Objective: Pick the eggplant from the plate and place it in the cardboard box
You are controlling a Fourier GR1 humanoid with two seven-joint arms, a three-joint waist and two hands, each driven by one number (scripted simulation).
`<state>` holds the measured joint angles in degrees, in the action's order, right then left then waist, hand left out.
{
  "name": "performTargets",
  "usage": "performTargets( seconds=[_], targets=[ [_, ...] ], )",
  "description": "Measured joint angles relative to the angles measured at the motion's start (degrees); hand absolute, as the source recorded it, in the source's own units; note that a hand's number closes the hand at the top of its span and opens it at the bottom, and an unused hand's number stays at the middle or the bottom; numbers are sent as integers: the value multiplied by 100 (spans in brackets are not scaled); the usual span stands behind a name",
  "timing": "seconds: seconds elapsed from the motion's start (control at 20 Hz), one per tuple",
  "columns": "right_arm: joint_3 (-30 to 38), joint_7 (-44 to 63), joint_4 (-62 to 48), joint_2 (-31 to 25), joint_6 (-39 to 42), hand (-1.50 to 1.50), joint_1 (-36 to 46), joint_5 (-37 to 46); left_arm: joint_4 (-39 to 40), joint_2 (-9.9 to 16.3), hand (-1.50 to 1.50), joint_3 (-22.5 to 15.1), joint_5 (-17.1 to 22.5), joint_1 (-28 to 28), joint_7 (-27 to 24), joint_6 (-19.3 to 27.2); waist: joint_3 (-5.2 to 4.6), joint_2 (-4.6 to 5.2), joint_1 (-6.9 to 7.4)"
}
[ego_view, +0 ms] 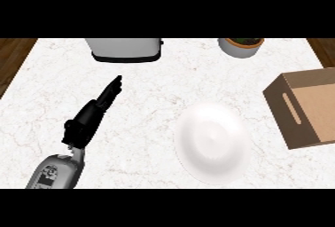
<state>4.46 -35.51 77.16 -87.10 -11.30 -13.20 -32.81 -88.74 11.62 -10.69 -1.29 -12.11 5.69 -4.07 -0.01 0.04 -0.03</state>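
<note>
A white plate (212, 142) lies on the marble counter right of centre, and I see nothing on it. The cardboard box (313, 111) stands at the right edge, open at the top, with a slot in its left wall; what shows of its inside is bare. No eggplant shows anywhere. My left hand (91, 116) is over the counter at the left, well left of the plate, fingers straight and pointing up and away, holding nothing. My right hand does not show.
A grey toaster (124, 48) stands at the back, left of centre. At the back right is a potted plant (241, 46). Dark wood (13, 53) borders the counter on both sides.
</note>
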Motion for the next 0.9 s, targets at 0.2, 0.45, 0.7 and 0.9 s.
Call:
performTargets(
  seconds=[0.2, 0.45, 0.7, 0.9],
  targets=[
    [-336, 313, -206, 265, -115, 150, 610, 588, 303, -105, 0, 40, -42, -179, -151, -64, 1, 28, 109],
    [-872, 598, -624, 738, -166, 150, 1468, 1499, 264, -165, 0, 14, -105, -201, -151, -132, 3, 45, 204],
    [-1415, 917, -1191, 1480, -81, 150, 2325, 2314, 174, -221, 0, 14, -119, -198, -54, -183, 4, 52, 250],
    [-1624, 1100, -1929, 2046, 430, -150, 2856, 2401, 228, -316, 0, -27, -181, -237, -25, -144, 9, 65, 282]
  ],
)
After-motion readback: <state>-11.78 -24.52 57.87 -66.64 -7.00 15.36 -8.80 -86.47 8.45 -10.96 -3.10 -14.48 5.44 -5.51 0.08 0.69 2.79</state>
